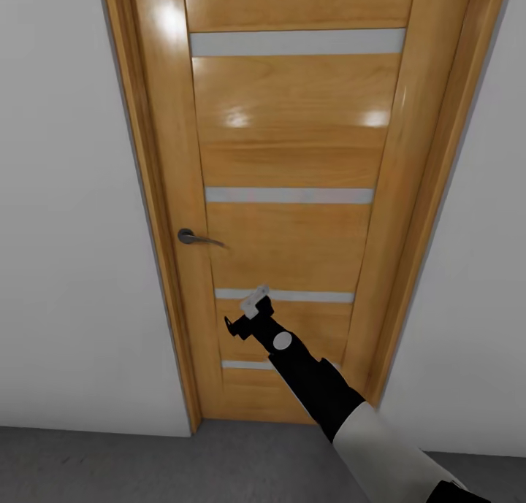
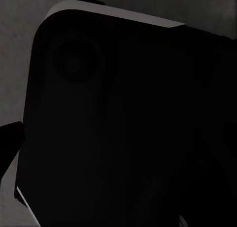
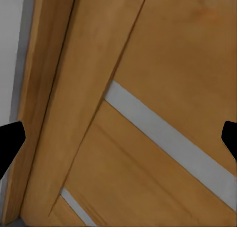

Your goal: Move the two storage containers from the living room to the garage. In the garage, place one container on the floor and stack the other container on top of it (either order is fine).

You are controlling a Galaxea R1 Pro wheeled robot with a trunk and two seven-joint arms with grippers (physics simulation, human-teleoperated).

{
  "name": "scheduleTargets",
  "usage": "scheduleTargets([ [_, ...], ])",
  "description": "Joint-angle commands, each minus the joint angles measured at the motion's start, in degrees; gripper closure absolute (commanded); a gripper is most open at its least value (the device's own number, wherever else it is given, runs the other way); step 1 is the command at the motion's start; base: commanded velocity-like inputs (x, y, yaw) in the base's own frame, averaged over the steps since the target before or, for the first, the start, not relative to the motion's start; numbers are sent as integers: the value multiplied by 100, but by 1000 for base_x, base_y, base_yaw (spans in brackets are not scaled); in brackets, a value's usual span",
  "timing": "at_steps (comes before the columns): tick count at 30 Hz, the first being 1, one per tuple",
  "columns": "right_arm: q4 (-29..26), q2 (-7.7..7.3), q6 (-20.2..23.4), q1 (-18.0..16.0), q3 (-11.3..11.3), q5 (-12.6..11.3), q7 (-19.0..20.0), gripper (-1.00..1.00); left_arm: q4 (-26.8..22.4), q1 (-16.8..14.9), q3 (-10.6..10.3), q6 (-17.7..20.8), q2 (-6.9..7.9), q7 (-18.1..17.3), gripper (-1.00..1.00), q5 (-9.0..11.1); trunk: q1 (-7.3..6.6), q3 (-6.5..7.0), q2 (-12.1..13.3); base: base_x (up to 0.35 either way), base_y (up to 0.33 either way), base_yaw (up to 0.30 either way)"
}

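At far left: white wall [image 1: 66,233], plain, running down to a dark grey floor [image 1: 109,466].
Door frame: honey-coloured wood [image 1: 146,218], upright beside the white wall, glossy with a bright glare spot near the top.
Handle: dark metal lever [image 1: 196,237], on the door's left stile, pointing toward the middle of the door.
Door: closed wooden door [image 1: 292,152] with horizontal panels parted by pale grey strips [image 1: 288,195]; seen up close in the right wrist view as slanted wood [image 3: 163,54] crossed by two pale strips [image 3: 163,138].
Right claw: black with a pale tip [image 1: 250,309], raised in front of the door's lower half, over the third pale strip; fingers spread wide, dark fingertips [image 3: 10,143] at opposite edges of the right wrist view, nothing between them.
Right arm: black forearm and white upper sleeve [image 1: 365,430], rising from the lower right corner toward the door.
Left claw: cannot tell its state; left wrist view pressed against a large dark rounded body [image 2: 123,128] with a pale rim, grey floor [image 2: 19,54] beyond it.
Storage containers: not to be located from this spot facing the door.
At far right: more white wall [image 1: 482,269] beside the frame.
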Motion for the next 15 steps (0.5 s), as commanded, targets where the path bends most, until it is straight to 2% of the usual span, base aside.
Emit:
scheduleTargets([
  [1, -9, 0, 25, -3, -2, 62, 28, -100, -3, -1, 27, -8, -2, 3, -100, 17, 3, -6, -3, 300, 0, 0],
  [6, -2, 0, 10, -3, -2, 95, 30, -100, -2, -1, 26, -9, -2, 4, -100, 14, 3, -6, -3, 309, -9, 0],
  [15, 182, 0, -272, -3, -9, 578, 30, -100, -2, -1, 26, -9, 0, 3, -100, 17, 3, -6, -3, 300, -111, 0],
])
